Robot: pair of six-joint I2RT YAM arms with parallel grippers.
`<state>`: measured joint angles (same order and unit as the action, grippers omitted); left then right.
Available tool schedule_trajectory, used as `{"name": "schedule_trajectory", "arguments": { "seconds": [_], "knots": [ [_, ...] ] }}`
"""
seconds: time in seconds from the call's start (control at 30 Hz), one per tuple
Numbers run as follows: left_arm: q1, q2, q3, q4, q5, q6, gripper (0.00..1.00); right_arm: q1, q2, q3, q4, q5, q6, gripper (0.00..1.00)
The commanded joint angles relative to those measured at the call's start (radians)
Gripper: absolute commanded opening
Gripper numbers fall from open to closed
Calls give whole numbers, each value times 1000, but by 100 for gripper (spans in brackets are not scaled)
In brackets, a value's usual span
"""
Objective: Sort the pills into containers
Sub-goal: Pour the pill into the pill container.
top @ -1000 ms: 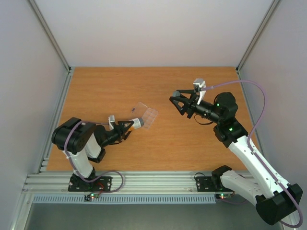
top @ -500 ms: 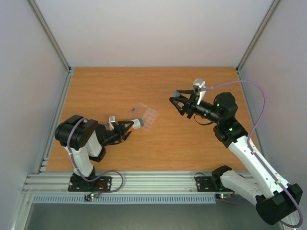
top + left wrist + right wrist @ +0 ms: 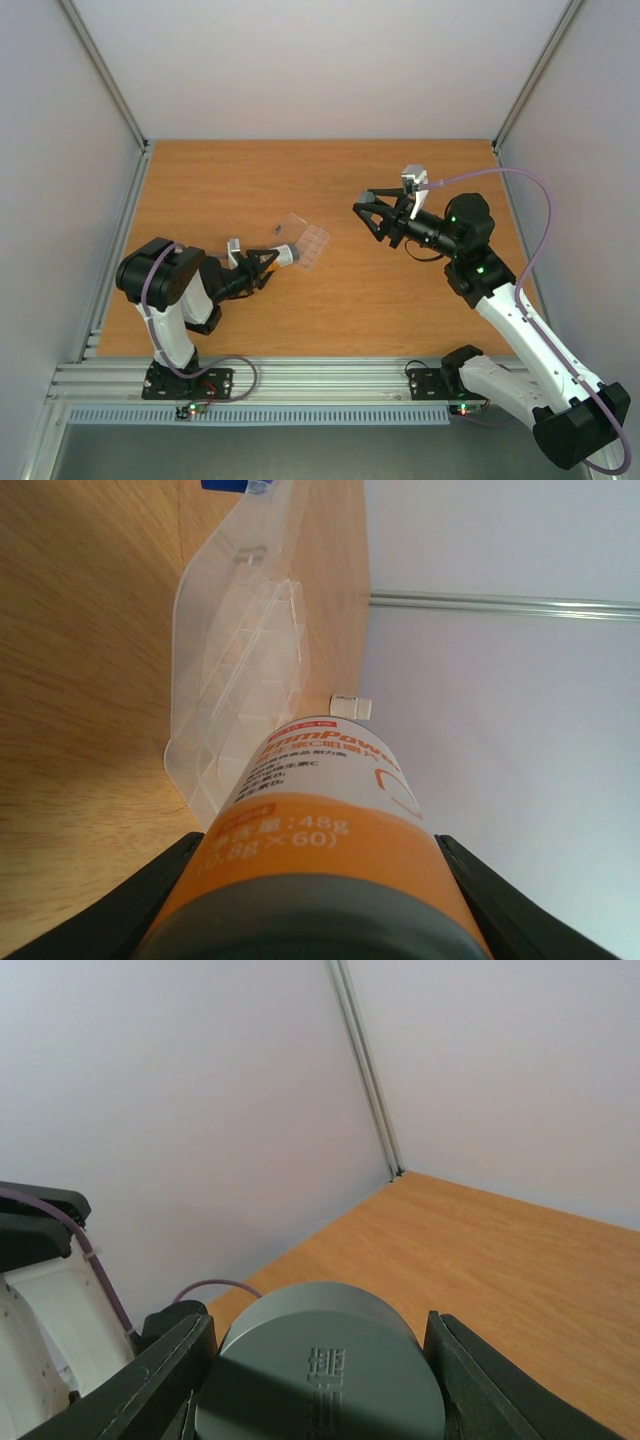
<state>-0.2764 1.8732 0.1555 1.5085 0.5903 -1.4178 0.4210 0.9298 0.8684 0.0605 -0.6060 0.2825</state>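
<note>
My left gripper (image 3: 262,268) is shut on an orange-and-white pill bottle (image 3: 284,258), held nearly level with its mouth toward the clear pill box (image 3: 312,246). In the left wrist view the bottle (image 3: 330,810) fills the space between my black fingers (image 3: 150,895), and the box's empty cells (image 3: 250,680) stand just past its mouth. The lid (image 3: 291,224) lies open. A blue bit (image 3: 225,484) shows at the top edge. My right gripper (image 3: 372,214) is raised and shut on the grey bottle cap (image 3: 320,1360).
The wooden table (image 3: 240,180) is walled by white panels, with aluminium rails along the left edge (image 3: 118,240) and the near edge. The right arm's purple cable (image 3: 540,200) loops above the right side.
The left arm's upper joints have shifted slightly to the right, with the bottle staying at the box. The right arm has not moved.
</note>
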Motion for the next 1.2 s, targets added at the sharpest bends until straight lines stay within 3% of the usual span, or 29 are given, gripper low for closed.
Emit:
{"name": "schedule_trajectory", "arguments": {
  "seconds": [0.0, 0.4, 1.17],
  "knots": [
    [4, -16, 21, 168, -5, 57, 0, 5, 3, -9, 19, -2, -18, 23],
    [4, -99, 36, -13, 2, 137, 0, 5, 8, -19, 28, 0, -11, 23],
    [4, -136, 21, -140, -22, 212, 0, 5, 2, -23, 22, 0, -1, 22]
  ]
}}
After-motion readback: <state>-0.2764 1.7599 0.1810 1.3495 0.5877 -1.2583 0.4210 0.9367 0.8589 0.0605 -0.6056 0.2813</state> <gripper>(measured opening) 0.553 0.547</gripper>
